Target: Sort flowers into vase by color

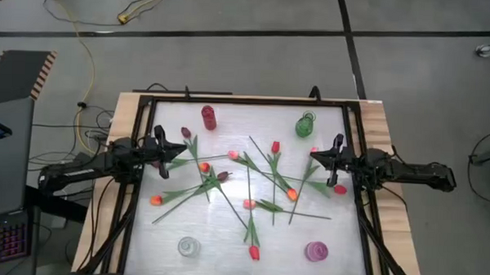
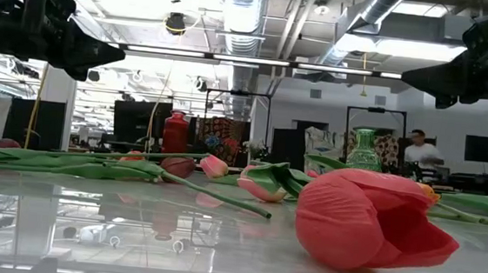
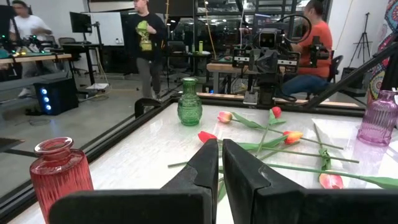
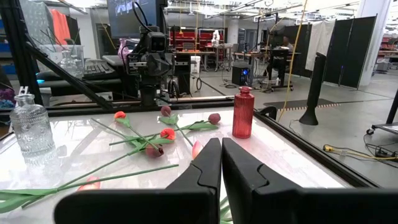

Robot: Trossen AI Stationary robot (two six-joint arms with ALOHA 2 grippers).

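The flowers (image 1: 227, 182) lie scattered across the middle of the desk (image 1: 168, 225), stems crossing, none in any vase, so by my judgement the sorting has not started and all of it is left. I count roughly a dozen tulips: red, orange, pink and a few dark maroon. Four vases stand at the corners: a red vase (image 1: 208, 117) upper left, a green vase (image 1: 305, 124) upper right, a clear vase (image 1: 189, 247) lower left, a purple vase (image 1: 315, 252) lower right. The left claw (image 1: 164, 152) waits at the left edge, pinched shut and empty; the right claw (image 1: 317, 159) at the right edge, likewise closed on nothing
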